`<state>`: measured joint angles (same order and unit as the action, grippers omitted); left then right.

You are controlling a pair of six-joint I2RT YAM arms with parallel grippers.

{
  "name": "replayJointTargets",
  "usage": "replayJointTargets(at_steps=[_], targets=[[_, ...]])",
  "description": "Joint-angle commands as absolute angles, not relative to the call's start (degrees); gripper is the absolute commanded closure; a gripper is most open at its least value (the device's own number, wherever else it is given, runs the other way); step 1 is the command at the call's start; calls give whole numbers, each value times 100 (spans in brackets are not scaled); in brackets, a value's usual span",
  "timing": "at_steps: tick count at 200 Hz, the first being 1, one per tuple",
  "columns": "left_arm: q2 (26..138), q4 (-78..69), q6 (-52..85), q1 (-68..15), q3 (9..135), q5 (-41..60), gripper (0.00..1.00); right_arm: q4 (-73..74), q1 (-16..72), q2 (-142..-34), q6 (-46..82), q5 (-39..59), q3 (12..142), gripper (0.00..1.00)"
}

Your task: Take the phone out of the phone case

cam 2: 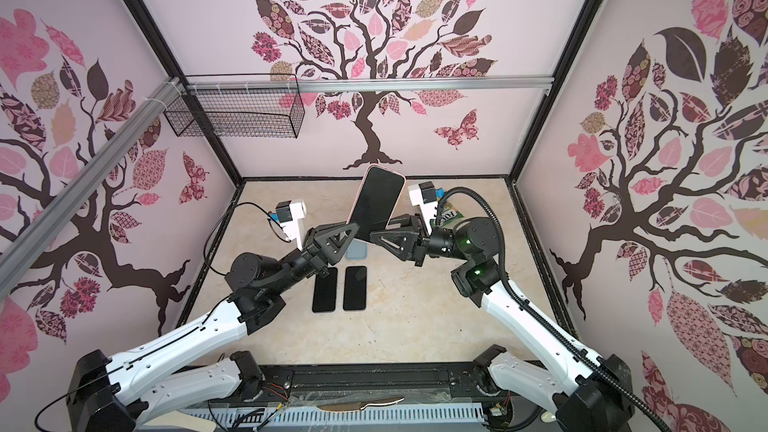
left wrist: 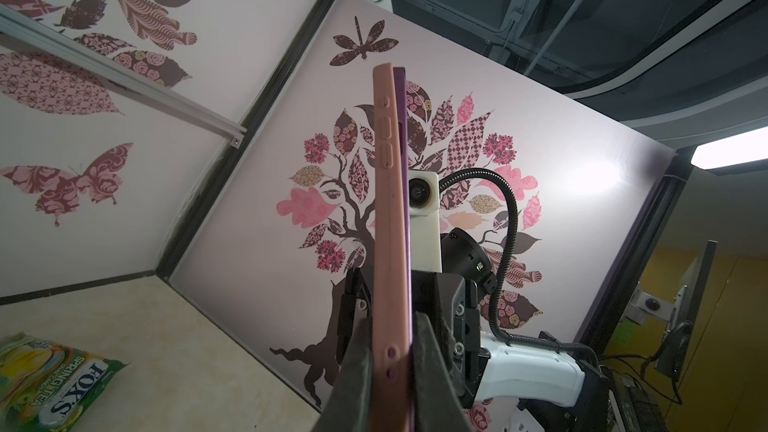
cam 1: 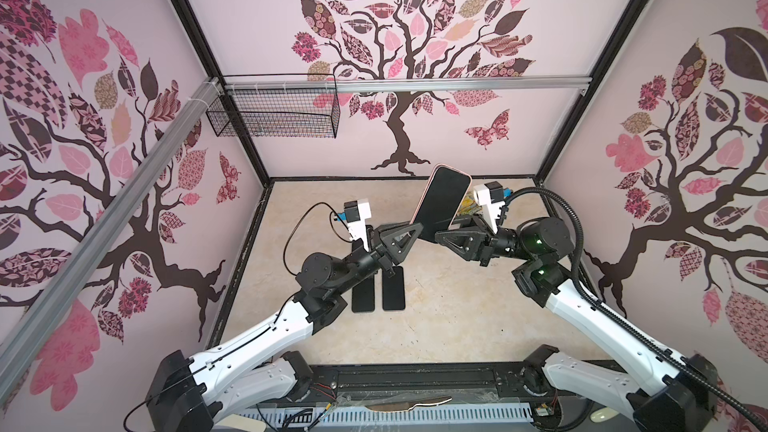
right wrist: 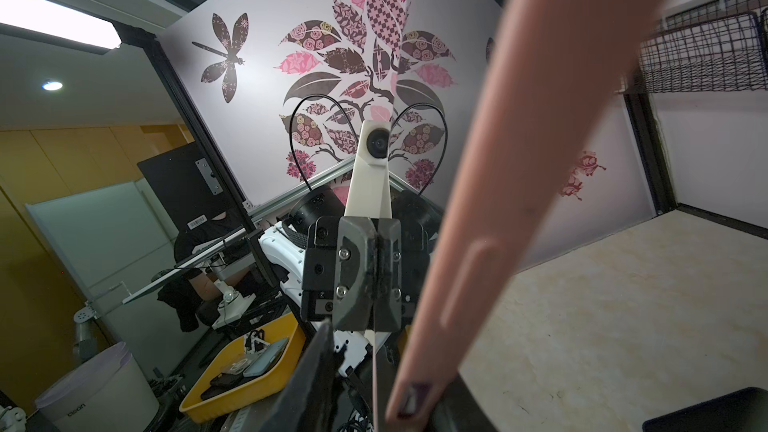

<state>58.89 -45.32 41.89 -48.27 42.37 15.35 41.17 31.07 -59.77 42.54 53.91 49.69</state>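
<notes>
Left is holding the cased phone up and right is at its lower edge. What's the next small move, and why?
Probably close the right gripper onto the case edge. The left gripper clamps case and phone together, the phone fully seated, and the right wrist view shows a gap between a right finger and the case, so peeling can't start.

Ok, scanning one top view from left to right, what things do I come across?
wire basket on the back rail → black phone lying flat → second black phone beside it → phone in the pink case, held up off the table → Fox's candy packet showing past its right edge
</notes>
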Motion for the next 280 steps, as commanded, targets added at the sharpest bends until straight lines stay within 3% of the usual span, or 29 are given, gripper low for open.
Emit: replayJointTargets(at_steps=[1,100,133,163,192,234,254,280], targets=[[5916,-5006,4184,-4865,4653,1684,100,4197,3138,-5970,4188,5435,5253,67],[5965,-4976,4149,-4922,4599,1741,100,3985,3129,-5915,4113,5369,5289,88],[5927,-4876,4108,-4922,4547,1716,100,3732,3129,-5817,3969,5249,5300,100],[5746,-4672,3837,-4926,4387,1526,100,3110,3129,-5609,3532,5047,5361,100],[5459,-3731,3251,-4922,4518,1377,65,2301,3133,-5253,2917,4610,5391,100],[5030,-2497,2339,-4922,4673,1085,36,499,3129,-4866,1482,3872,5588,100],[4829,-2126,1869,-4922,4700,1056,27,-99,3129,-4682,943,3532,5617,100],[4710,-1561,948,-4922,4868,1058,27,-539,3129,-4456,407,3047,5576,100]])
